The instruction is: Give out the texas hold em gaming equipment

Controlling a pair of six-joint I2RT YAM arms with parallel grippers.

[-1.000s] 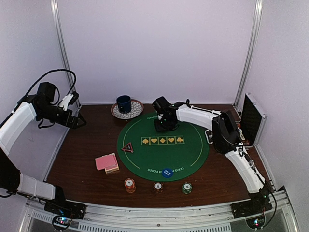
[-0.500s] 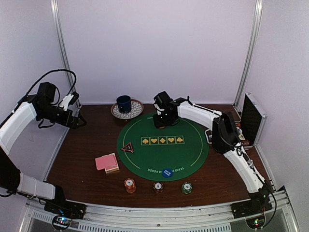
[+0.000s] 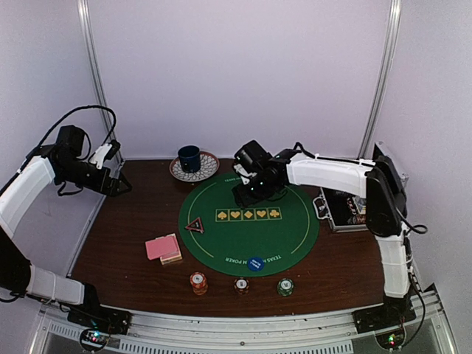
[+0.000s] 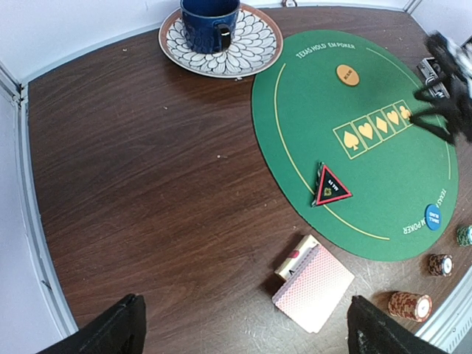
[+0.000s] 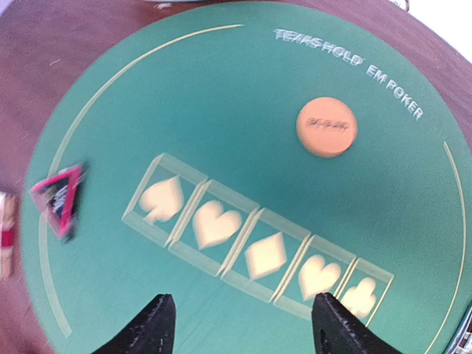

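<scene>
A round green poker mat lies mid-table. My right gripper hovers over its far part, open, nothing between the fingers. A flat orange-yellow disc lies on the felt beyond the fingertips, under the printed lettering. The red-edged black triangle marker sits at the mat's left edge and a blue disc at its near edge. Pink-backed cards lie on the wood left of the mat. My left gripper is held high at the far left, open and empty.
Three striped chip stacks stand in a row near the front edge. A blue cup on a patterned saucer stands behind the mat. An open black metal-edged case lies right of the mat.
The right gripper's jaws have spread wider. The right arm's elbow has swung up and to the right, uncovering the case. The left arm has not moved.
</scene>
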